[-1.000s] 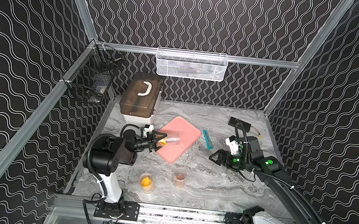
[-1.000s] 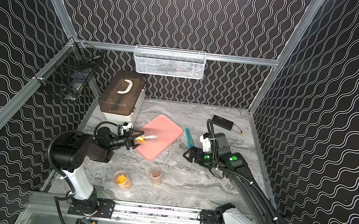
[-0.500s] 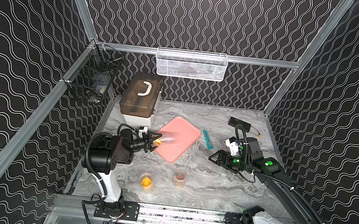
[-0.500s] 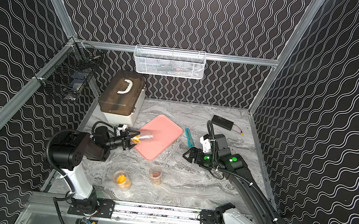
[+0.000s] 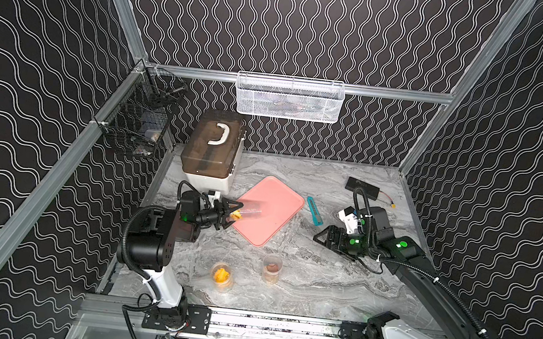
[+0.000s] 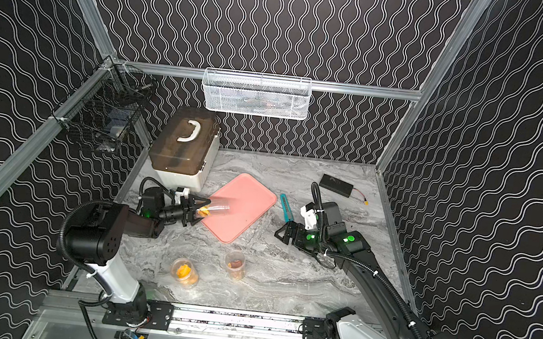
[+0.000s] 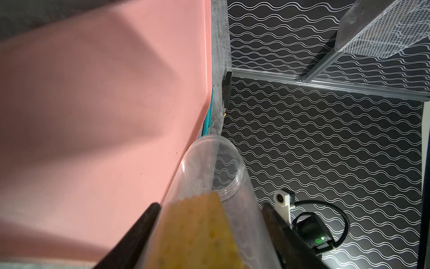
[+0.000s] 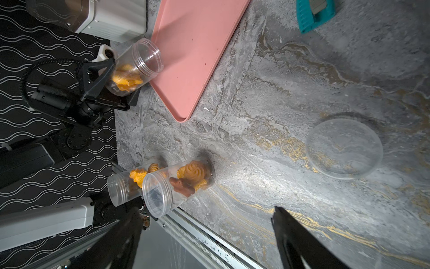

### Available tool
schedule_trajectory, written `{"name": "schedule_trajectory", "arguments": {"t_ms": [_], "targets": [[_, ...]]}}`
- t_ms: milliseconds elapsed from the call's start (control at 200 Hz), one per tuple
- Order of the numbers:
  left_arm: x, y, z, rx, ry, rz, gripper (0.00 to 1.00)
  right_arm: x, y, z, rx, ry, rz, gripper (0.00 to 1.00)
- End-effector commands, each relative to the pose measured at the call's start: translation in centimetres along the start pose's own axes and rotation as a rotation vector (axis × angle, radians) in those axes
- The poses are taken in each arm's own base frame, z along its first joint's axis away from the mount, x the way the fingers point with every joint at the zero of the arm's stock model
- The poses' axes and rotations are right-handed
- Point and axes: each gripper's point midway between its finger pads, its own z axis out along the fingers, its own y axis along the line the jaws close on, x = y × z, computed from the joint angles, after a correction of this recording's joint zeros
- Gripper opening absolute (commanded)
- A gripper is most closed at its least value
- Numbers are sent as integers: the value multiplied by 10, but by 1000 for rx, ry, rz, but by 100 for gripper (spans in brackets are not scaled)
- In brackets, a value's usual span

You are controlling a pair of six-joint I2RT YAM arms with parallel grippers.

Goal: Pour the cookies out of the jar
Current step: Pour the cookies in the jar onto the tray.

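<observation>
Since a second ago our left arm has drawn back a little toward its own side, and the jar (image 5: 247, 212) has come back with it, so its mouth now reaches less far over the tray (image 5: 277, 198). The right arm has hardly shifted.

We see the cookies (image 5: 236, 214), orange-yellow, bunched in the closed end of the clear jar. The jar lies almost level, and its open mouth points across the pink tray. Our left gripper (image 5: 231, 215) pinches the jar around that closed end, with one dark finger on each side of the clear wall. In the left wrist view a yellow biscuit lies just inside the wall between the fingers (image 7: 142, 223).

Near the front rail, two other jars (image 5: 221, 277) stand upright on the marble tabletop (image 5: 319, 285), both with biscuits in them. A teal tool (image 5: 314, 210) lies just beside the tray's right edge. Our right gripper (image 5: 321, 235) hangs well above the marble with its jaws spread and nothing between them. In its wrist view a clear lid (image 8: 344, 148) lies flat on the marble. A brown-lidded box (image 5: 211, 157) stands behind the tray.
</observation>
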Motion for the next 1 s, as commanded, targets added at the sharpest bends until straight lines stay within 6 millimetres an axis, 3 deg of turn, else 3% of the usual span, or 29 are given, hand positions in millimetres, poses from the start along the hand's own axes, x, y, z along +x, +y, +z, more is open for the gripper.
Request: {"name": "schedule_trajectory", "arguments": {"t_ms": [0, 806, 996], "targets": [[-2, 2, -1, -12, -8, 34, 29, -4, 3, -1, -11, -15, -8, 90], [-1, 6, -12, -173, -33, 124, 29, -4, 2, 5, -13, -3, -5, 90], [0, -1, -17, -212, -47, 162, 29, -3, 2, 7, -21, -1, 3, 90]]}}
